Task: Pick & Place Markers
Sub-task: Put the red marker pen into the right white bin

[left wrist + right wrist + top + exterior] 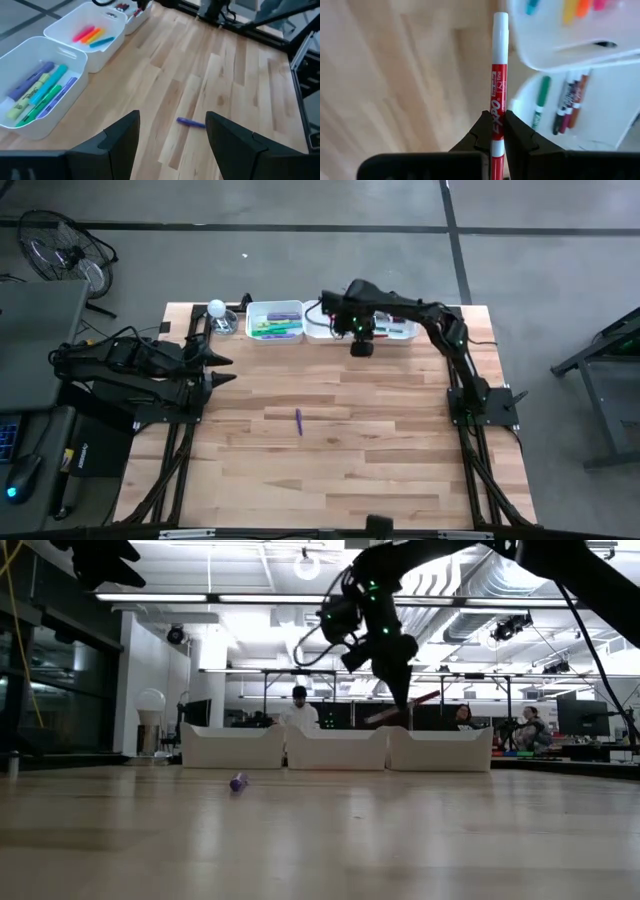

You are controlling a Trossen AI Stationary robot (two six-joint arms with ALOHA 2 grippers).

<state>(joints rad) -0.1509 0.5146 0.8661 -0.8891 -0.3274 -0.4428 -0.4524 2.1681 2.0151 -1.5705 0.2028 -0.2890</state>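
My right gripper (498,122) is shut on a red-and-white marker (499,60) and hangs above the table near the far trays (362,345). A purple marker (298,421) lies flat on the bare wood mid-table, also seen ahead of my left gripper (191,122). Three white trays stand along the far edge. The left one (75,95) holds green, yellow and purple markers. The middle one (107,47) holds pink, orange and blue markers. The right one (600,115) holds green, red and brown ones. My left gripper (172,145) waits open at the table's left side. My right gripper pinches the red marker between its two fingertips on the red printed barrel (498,107), away from its white end (500,22). The fingers point down and lie across the marker. It is lifted clear of the table and slightly tilted, sticking out on both sides of the fingertips (400,710).
A small white ball-shaped thing (217,308) stands at the far left corner beside the left tray. Bare wood stretches from the trays to the near edge (340,480). People sit in the room beyond the table (300,705).
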